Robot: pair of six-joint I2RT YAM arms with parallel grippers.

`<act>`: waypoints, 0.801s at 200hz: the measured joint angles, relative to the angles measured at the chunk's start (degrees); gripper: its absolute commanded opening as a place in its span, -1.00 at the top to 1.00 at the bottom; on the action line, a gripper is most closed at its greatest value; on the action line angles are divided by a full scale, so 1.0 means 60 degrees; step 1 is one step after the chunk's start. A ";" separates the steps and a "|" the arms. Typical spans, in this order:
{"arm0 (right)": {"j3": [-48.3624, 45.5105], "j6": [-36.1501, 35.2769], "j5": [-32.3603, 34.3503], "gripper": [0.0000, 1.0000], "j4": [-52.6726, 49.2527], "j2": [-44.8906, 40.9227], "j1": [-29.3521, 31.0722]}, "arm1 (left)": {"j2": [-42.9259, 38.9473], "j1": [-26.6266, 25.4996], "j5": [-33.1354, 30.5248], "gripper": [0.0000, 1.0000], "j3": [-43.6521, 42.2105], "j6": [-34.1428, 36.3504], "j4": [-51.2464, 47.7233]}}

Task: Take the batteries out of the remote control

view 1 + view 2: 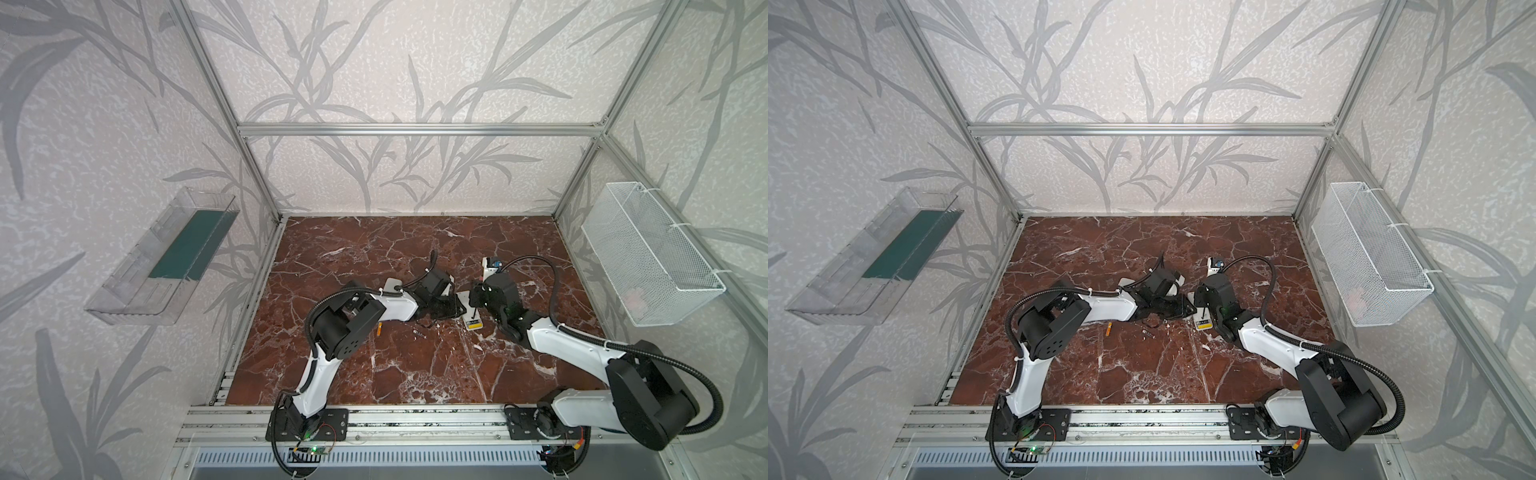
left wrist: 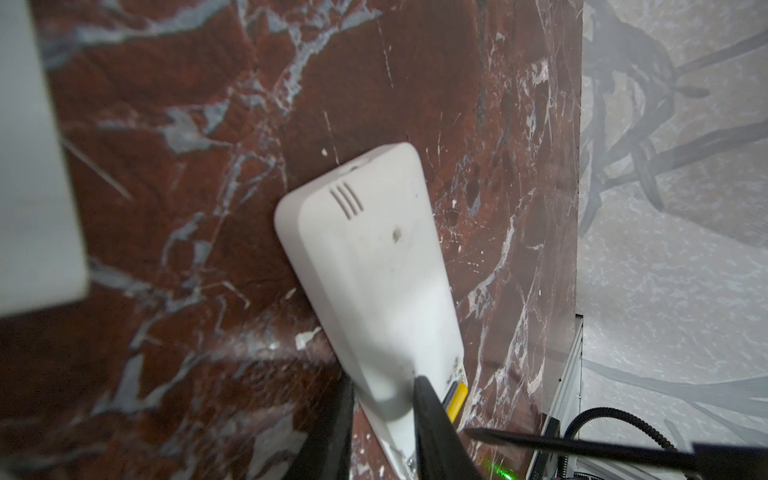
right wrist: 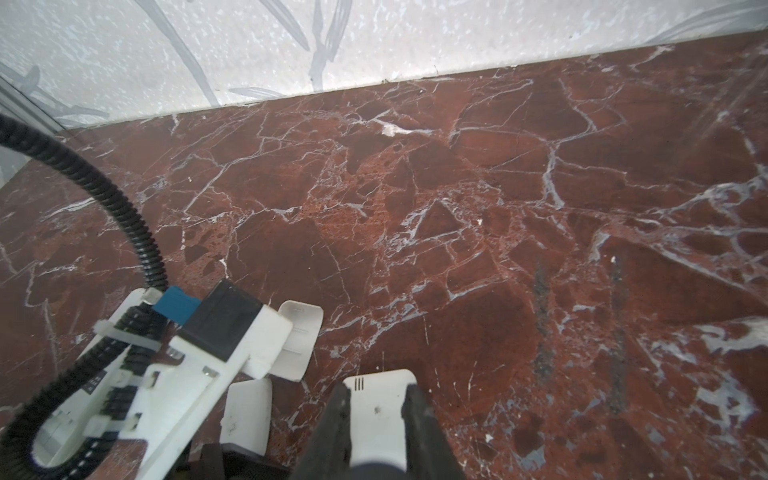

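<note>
The white remote control [image 3: 380,419] lies back side up near the middle of the marble table [image 1: 415,374]. My right gripper [image 3: 377,388] is above it, shut on a thin dark rod. One end of the remote [image 1: 467,318] is open, and a yellow battery [image 2: 457,399] shows inside it. My left gripper [image 2: 382,380] is there too, jaws a little apart: one finger rests on the remote's back beside the battery, the other stands beside the remote's side. A yellow-orange battery [image 1: 379,331] and a dark battery [image 1: 417,332] lie loose on the table in front of the left arm.
Two small white covers [image 3: 301,340] [image 3: 247,415] lie beside the remote, partly under the left arm's wrist. A white mesh basket [image 1: 648,253] hangs on the right wall. A clear bin [image 1: 166,257] hangs on the left wall. A thin dark rod [image 2: 582,444] points at the remote's open end.
</note>
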 measured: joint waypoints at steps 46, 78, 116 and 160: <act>0.0066 0.0270 0.0510 1.00 -0.1144 -0.0280 -0.0856 | 0.0481 -0.0004 0.0222 0.43 0.0707 0.0098 -0.0095; 0.0066 0.0346 0.0543 1.00 -0.1727 -0.0444 -0.1107 | 0.0889 0.0000 0.0346 0.43 0.1406 0.0353 -0.0357; 0.0069 0.0255 0.0444 1.00 -0.1843 -0.0721 -0.1118 | 0.1253 0.0033 0.0503 0.42 0.2178 0.0718 -0.0889; 0.0838 -0.0273 0.0025 1.00 -0.1759 -0.0302 -0.1424 | 0.1027 0.0178 0.0401 0.41 0.1909 0.0962 -0.1013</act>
